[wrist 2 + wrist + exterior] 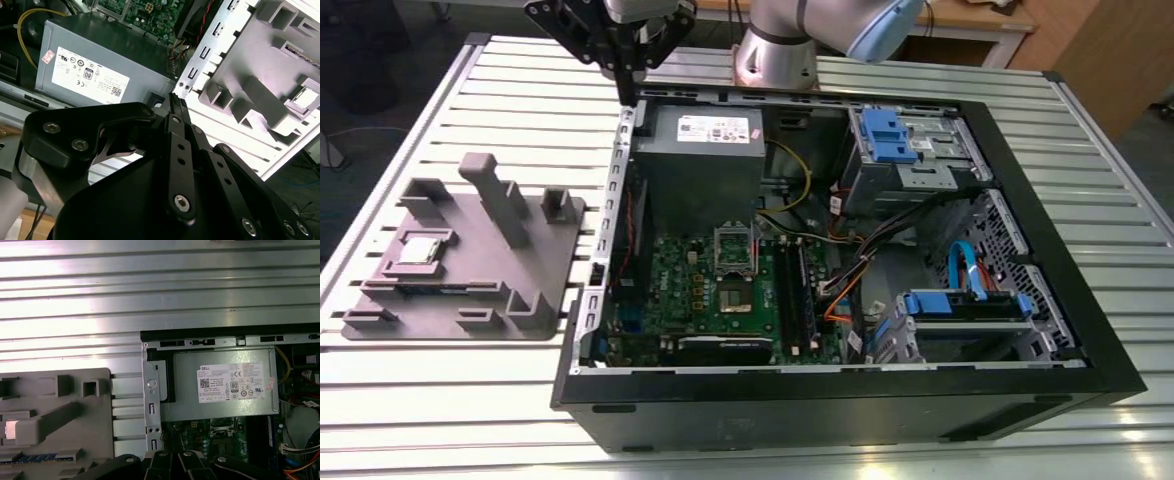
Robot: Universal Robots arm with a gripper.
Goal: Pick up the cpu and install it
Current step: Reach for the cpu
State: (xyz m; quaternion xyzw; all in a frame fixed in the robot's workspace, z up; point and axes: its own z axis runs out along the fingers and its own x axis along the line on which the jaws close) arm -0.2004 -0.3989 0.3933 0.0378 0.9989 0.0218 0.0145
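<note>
Ridged silver counter (pixel 454 400), grey fixture (pixel 520 255), silver-grey chip (pixel 424 247), green motherboard (pixel 700 290), black case (pixel 827 405) and gripper (pixel 628 92), blue drive brackets (pixel 883 135).

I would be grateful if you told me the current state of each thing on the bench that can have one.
Chip: lying flat in the grey holder, not picked up.
Computer case: on its side, side panel off, insides exposed.
Socket: frame appears lifted, looks empty.
Arm: jaws shut, holding nothing, near a corner of the case.
</note>
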